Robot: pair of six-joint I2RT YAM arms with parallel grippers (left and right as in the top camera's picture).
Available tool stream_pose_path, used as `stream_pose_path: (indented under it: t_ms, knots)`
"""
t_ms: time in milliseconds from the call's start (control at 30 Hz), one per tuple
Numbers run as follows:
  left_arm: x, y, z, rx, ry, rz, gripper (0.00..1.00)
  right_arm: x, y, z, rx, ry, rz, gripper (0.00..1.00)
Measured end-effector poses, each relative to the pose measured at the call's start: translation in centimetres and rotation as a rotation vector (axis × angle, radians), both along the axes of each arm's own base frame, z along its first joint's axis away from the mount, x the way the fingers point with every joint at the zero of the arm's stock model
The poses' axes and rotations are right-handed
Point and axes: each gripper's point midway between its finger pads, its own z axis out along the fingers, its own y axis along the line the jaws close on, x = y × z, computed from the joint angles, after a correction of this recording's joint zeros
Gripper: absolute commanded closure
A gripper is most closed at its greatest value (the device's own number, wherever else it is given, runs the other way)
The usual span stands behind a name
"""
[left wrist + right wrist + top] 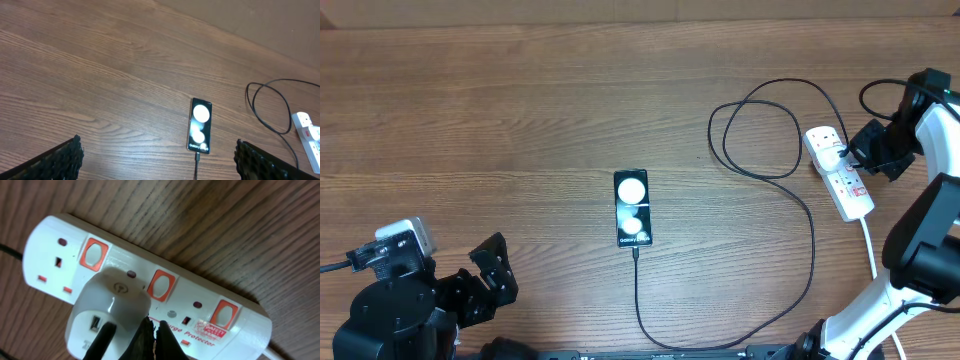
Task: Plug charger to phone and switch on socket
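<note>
Right wrist view crops the right gripper (153, 331) to dark fingertips (142, 341) at the bottom edge, and contact with the socket (125, 260) is unclear. Those tips, pressed together and holding nothing, sit just beside the socket's middle red switch (162, 285) and white plug (107, 310). Well away from the socket, the left gripper (492, 272) stands spread; the charger (810, 250) runs from the socket to the phone (632, 208).

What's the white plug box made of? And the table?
The socket looks like smooth, glossy white plastic: light glints off its rounded edges. The table looks like wood or wood-look laminate, matte, with brown grain lines; I can't tell which.
</note>
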Motion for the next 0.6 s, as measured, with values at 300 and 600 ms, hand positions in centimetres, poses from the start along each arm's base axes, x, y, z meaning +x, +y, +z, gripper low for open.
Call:
stream_pose_path:
  t_ms: [300, 600]
  knots:
    - [-0.1, 0.9, 0.0, -0.001, -0.004, 0.061, 0.00, -0.1, 0.0, -2.3, 0.018, 0.043, 0.003, 0.96]
    - [-3.0, 3.5, 1.2, -0.027, -0.114, 0.211, 0.00, 0.2, -0.1, -2.3, 0.013, 0.032, 0.006, 0.96]
